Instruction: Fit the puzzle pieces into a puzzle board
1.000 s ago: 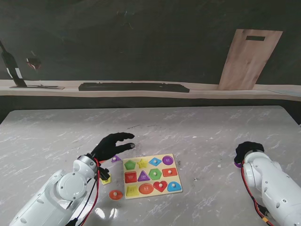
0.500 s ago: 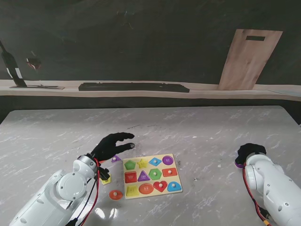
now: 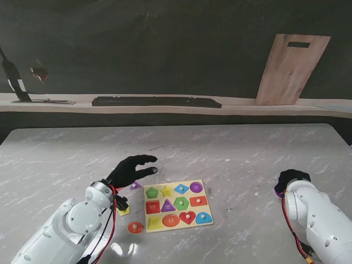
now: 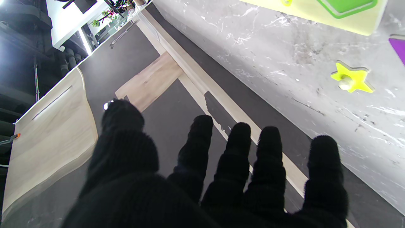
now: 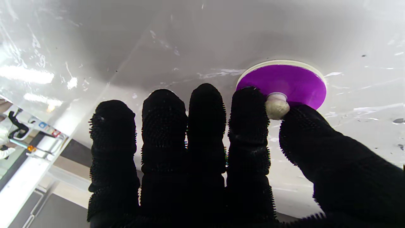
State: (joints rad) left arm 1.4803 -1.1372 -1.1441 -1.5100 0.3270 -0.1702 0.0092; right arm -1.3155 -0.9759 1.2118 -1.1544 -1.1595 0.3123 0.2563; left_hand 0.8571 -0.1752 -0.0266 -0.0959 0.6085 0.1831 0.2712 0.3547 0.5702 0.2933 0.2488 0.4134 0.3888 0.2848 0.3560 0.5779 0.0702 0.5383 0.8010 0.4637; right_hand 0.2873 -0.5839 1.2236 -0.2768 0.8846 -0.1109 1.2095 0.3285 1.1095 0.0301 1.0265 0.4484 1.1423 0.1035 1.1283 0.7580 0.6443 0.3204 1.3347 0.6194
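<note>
Right hand (image 5: 221, 152) low at the worktop's (image 3: 231, 148) right edge, thumb and forefinger pinched on the knob of a purple disc (image 5: 284, 82) lying flat: knob grip for a clean lift. Left hand (image 3: 131, 169) spread, holding nothing, hovering just beyond the board's (image 3: 176, 205) left corner, clear of the slots. Loose star (image 4: 351, 80) and orange piece (image 3: 135, 227) lying beside the board, within easy left reach.

White arms (image 3: 71, 223) — black-gloved hands (image 3: 130, 169).
</note>
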